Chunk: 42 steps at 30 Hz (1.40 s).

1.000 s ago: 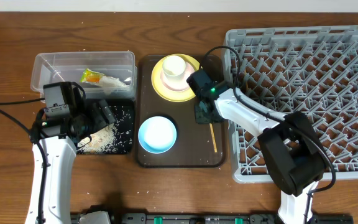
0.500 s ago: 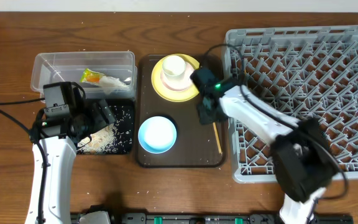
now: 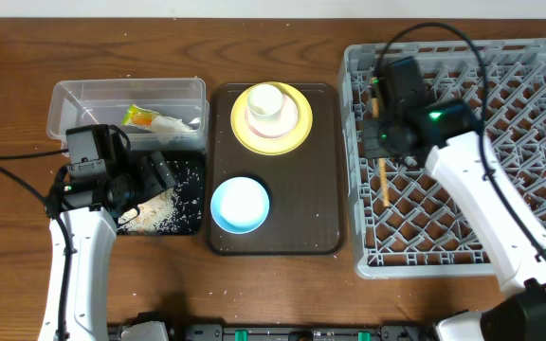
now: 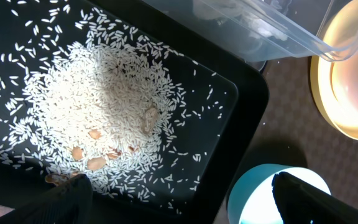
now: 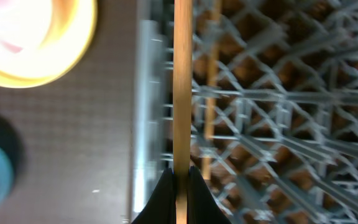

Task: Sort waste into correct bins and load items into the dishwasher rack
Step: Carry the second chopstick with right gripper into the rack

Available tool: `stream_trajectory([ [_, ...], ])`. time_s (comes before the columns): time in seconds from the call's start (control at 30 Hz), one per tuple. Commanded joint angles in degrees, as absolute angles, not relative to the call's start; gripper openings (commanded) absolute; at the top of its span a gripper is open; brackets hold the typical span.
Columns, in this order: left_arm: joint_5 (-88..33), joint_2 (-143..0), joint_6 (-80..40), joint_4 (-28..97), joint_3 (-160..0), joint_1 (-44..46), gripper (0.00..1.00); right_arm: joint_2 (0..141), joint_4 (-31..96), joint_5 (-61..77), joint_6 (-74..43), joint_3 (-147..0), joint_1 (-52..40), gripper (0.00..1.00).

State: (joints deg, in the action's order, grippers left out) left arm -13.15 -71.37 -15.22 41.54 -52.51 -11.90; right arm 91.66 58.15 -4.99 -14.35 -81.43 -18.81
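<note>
At the counter's (image 3: 8,57) nine o'clock side, my left gripper (image 3: 154,175) hangs released over the black tray (image 4: 241,106), rice grains (image 4: 104,106) heaped below. At its twelve o'clock, the clear tub (image 3: 64,104) holds the snack wrapper (image 3: 140,116) and white wrapper (image 3: 173,123). In the centre, the brown tray (image 3: 311,199) carries the white cup (image 3: 265,101) in the pink bowl (image 3: 287,118) on the yellow plate (image 3: 297,134), with the blue bowl (image 3: 240,204) at six o'clock. My right gripper (image 3: 380,140) is clenched on a chopstick (image 5: 182,81) over the dishwasher rack (image 3: 351,218), toward its ten o'clock.
</note>
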Motion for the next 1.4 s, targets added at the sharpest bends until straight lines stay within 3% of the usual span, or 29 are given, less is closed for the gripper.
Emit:
stream_trajectory([
  [0.0,-12.8,-71.48,-15.16,41.52,-53.6,-12.1,0.95,92.07,58.19,-5.76,-11.49,-79.75,-15.68,0.01],
  [0.6,-12.8,-71.48,-15.16,41.52,-53.6,-12.1,0.95,92.27,45.1,-6.02,-1.43,-70.48,-11.25,0.01],
  [0.97,-12.8,-71.48,-15.16,41.52,-53.6,-12.1,0.95,92.31,37.15,-5.98,-1.87,-64.69,-10.55,0.02],
  [1.17,-12.8,-71.48,-15.16,41.52,-53.6,-12.1,0.95,92.31,32.45,-6.02,-1.87,-61.49,-10.44,0.15],
  [1.37,-12.8,-71.48,-15.16,41.52,-53.6,-12.1,0.95,92.33,29.08,-6.28,-1.85,-59.37,-10.04,0.15],
])
